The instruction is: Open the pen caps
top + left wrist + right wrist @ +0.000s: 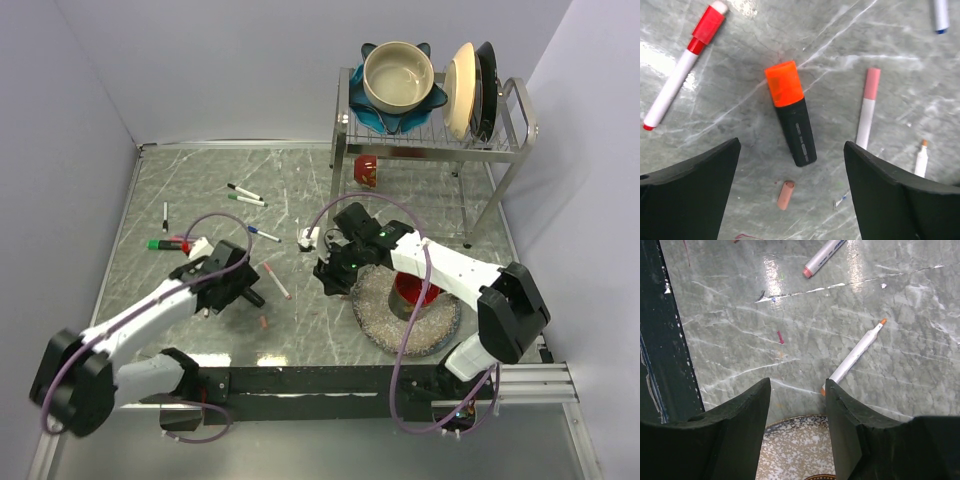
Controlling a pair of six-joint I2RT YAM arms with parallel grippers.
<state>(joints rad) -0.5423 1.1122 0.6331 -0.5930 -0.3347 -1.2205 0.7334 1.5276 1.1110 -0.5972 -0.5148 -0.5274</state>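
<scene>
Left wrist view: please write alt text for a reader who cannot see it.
A black highlighter with an orange cap lies on the grey table, seen between the open fingers of the left end effector, untouched. A red-capped white marker lies upper left, a pink-ended marker right, a loose pink cap below.

Dish rack (pixel 430 133) at desk (pixel 200 180) rear-R, bowl (pixel 398 75) and plates (pixel 465 90) standing in it, a container (pixel 366 170) under its L end. Round mat (pixel 372 310) front-R w/ cup (pixel 410 292) on it. Pens (pixel 247 195) scattered centre-L. Below the L fingers (pixel 690 195), on the desk: thick marker (pixel 797 137), cap (pixel 784 84) on its far end; loose cap (pixel 785 195) just off its near end; slim pen (pixel 867 112) one side, another pen (pixel 680 75) the other. Uncapped pen (pixel 855 357) just beyond mat's edge.
</scene>
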